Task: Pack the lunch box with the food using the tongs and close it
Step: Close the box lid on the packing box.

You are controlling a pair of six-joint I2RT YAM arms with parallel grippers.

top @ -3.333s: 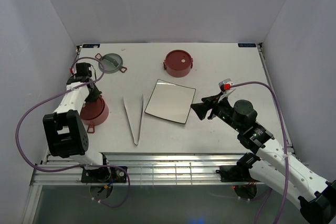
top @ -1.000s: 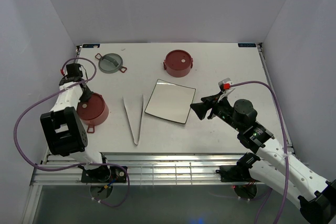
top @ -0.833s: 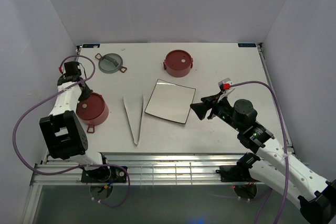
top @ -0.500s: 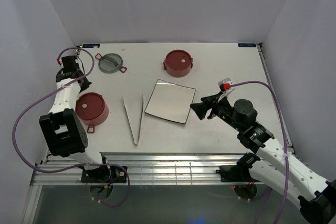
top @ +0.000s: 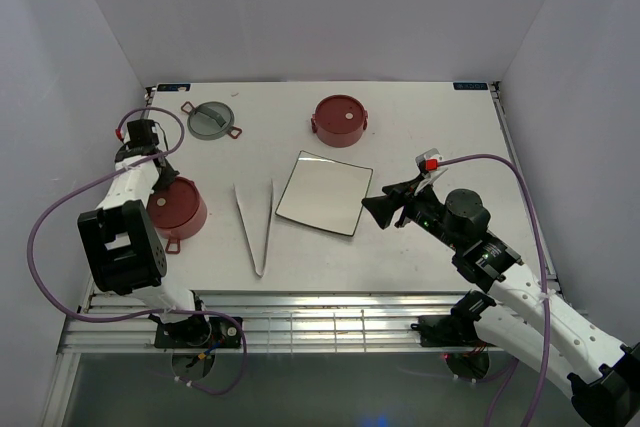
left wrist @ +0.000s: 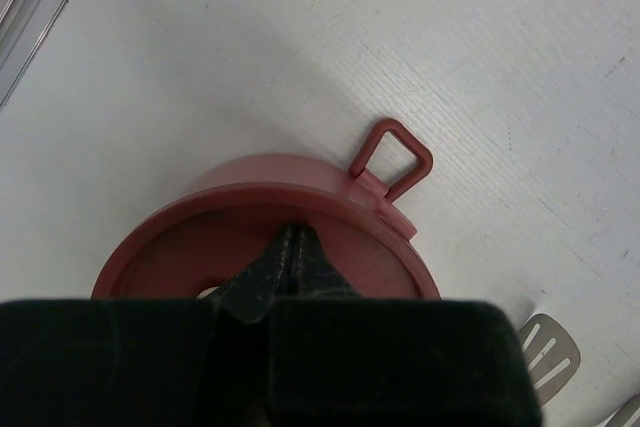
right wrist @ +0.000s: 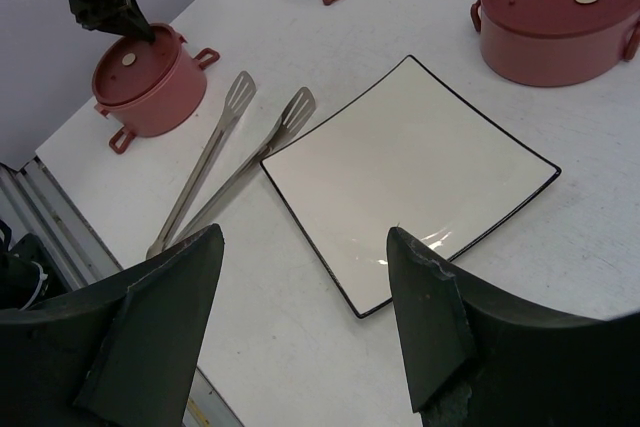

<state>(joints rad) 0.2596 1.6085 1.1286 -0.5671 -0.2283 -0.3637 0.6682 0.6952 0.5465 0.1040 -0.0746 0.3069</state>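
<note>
Two dusty-red lunch box bowls stand with flat red lids on: one at the left (top: 180, 209) and one at the back (top: 340, 119). The grey-green top lid (top: 211, 119) lies apart at the back left. The silvery tongs (top: 256, 225) lie flat between the left bowl and the square plate. My left gripper (top: 166, 187) is shut with nothing in it, its tips (left wrist: 293, 234) over the left bowl's lid (left wrist: 330, 257), near its far rim. My right gripper (right wrist: 305, 237) hangs open over the plate's near corner. No food is in view.
A white square plate with a black rim (top: 324, 192) lies mid-table, bare. White walls stand on three sides. A metal rail (top: 300, 322) runs along the near edge. The left bowl's loop handle (left wrist: 396, 155) sticks out toward the tongs' ends (left wrist: 547, 343).
My left gripper, shut throughout, drew back off the left bowl toward the far left, then returned over its lid. The right arm, bowls, tongs and plate have not moved.
</note>
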